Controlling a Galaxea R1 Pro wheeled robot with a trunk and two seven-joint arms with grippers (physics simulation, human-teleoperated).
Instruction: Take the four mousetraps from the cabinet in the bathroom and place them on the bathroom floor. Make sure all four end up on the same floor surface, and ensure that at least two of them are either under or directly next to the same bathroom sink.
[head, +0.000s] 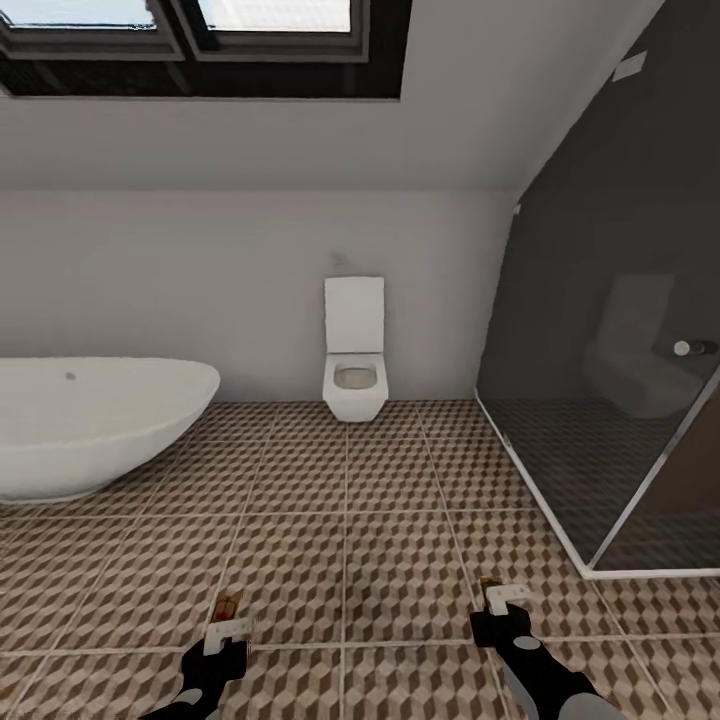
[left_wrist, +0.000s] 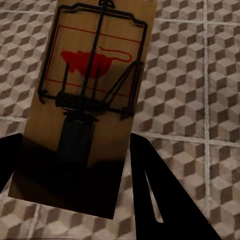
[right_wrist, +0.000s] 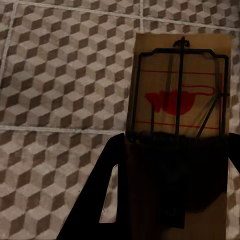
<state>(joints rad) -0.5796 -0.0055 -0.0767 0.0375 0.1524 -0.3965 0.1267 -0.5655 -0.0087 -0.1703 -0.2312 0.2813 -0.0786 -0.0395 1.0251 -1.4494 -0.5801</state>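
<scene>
Each of my grippers carries a mousetrap above the cube-patterned bathroom floor (head: 340, 560). In the head view my left gripper (head: 226, 625) sits low at the left, shut on a brown mousetrap (head: 224, 607). Its wrist view shows that mousetrap (left_wrist: 90, 85) close up, with a red mouse print and black wire, between dark fingers (left_wrist: 160, 200). My right gripper (head: 500, 604) sits low at the right, shut on another mousetrap (head: 490, 590); the right wrist view shows this board (right_wrist: 180, 95) held over the tiles. The cabinet and the sink are out of view.
A white oval bathtub (head: 90, 420) stands at the left. A white toilet (head: 354, 350) hangs on the far wall. A dark glass shower enclosure (head: 620, 380) with a white base rim fills the right side. Open tiles lie between them.
</scene>
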